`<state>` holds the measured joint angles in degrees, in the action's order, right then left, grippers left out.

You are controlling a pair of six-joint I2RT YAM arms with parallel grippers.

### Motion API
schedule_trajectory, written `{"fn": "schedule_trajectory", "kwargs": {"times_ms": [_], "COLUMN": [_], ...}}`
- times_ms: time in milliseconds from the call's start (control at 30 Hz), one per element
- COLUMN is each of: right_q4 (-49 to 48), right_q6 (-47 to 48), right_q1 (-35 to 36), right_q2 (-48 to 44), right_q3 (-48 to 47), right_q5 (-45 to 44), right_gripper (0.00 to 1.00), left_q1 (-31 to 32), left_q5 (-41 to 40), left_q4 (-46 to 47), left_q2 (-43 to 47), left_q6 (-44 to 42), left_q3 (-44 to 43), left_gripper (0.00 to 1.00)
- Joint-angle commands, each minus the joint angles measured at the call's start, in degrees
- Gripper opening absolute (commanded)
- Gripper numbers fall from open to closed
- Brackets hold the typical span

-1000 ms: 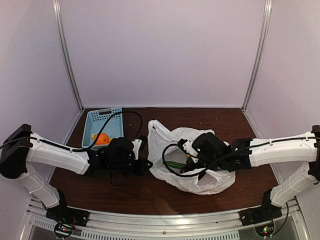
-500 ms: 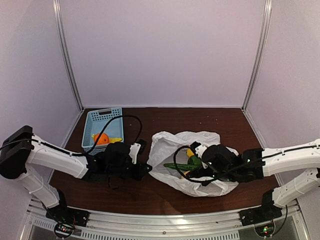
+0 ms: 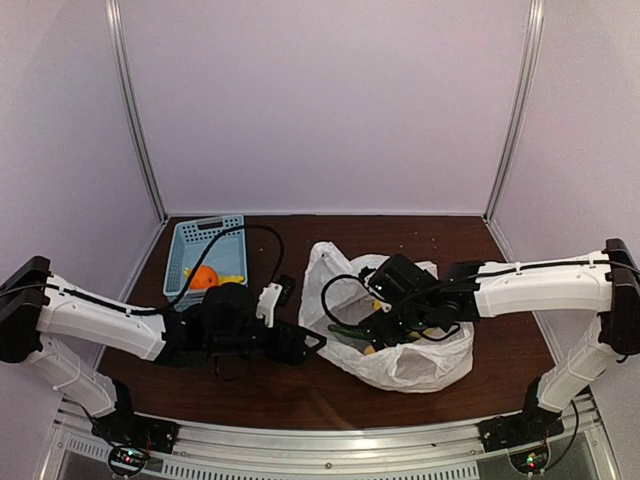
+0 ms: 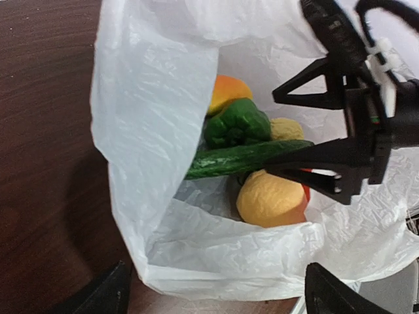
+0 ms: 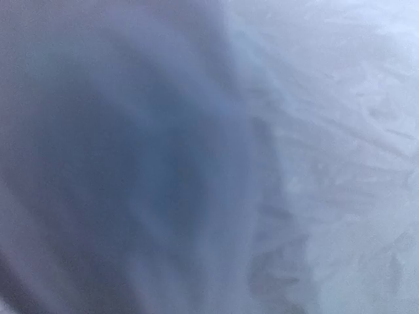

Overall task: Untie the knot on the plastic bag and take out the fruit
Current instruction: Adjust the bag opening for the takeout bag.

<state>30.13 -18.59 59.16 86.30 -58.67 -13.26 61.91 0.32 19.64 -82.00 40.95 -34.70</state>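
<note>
White plastic bag (image 4: 157, 118) is gaping; right gripper (image 4: 272, 134) is sitting inside, spread beside the cucumber (image 4: 242, 159); left gripper (image 4: 216, 282) is hovering at the rim, spread.

No legible text, label, brand, number or sign appears in any view. The plastic bag (image 4: 154, 124) shows plain white film without print. The blue basket (image 3: 186, 252) carries no readable marking. The right wrist view is blurred throughout, so nothing can be read there.
</note>
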Motion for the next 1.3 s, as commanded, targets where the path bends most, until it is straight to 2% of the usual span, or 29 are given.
{"fn": "schedule_trajectory", "kwargs": {"times_ms": [0, 267, 567, 667, 800, 867, 1000, 1133, 1200, 1267], "right_q4": [0.12, -5.79, -11.51, -12.5, -10.06, -8.63, -5.25, -4.14, -4.77, -5.65], "right_q6": [3.2, 2.3, -0.74, -0.46, 2.16, 3.3, 5.18, 5.69, 5.37, 4.84], "right_q1": [-1.11, -1.63, -1.68, -1.63, -1.55, -1.59, -1.58, -1.58, -1.52, -1.58], "right_q2": [3.04, 7.14, 10.09, 10.93, 12.94, 12.31, 8.89, 6.18, 6.09, 6.78], "right_q3": [0.51, 3.7, 6.98, 6.45, 4.04, 4.06, 5.25, 6.99, 7.06, 6.16], "right_q5": [4.99, 10.84, 8.55, 7.34, 7.73, 8.39, 10.38, 11.41, 10.23, 9.35], "right_gripper": [0.95, 0.92, 0.9, 0.91, 0.9, 0.9, 0.89, 0.86, 0.81, 0.72], "left_q1": [1.61, 3.22, 3.19, 3.22, 3.21, 3.22, 3.22, 3.21, 3.15, 3.17], "left_q5": [1.78, 4.37, 5.26, 4.73, 5.22, 5.47, 5.36, 5.88, 6.36, 6.9], "left_q4": [2.21, 7.91, 3.29, 1.52, 0.13, -0.44, -1.26, -1.25, -1.28, -1.18], "left_q2": [-0.12, -5.78, -11.77, -12.33, -13.76, -14.5, -15.08, -15.77, -16.27, -16.67], "left_q6": [5.81, 10.0, 11.28, 11.46, 11.58, 11.57, 11.45, 10.97, 10.62, 10.19], "left_q3": [-0.86, -2.2, -5.53, -5.97, -7.0, -7.34, -7.57, -8.05, -8.61, -9.11], "left_gripper": [0.95, 0.97, 0.98, 0.94, 0.85, 0.77, 0.52, 0.36, 0.3, 0.26]}}
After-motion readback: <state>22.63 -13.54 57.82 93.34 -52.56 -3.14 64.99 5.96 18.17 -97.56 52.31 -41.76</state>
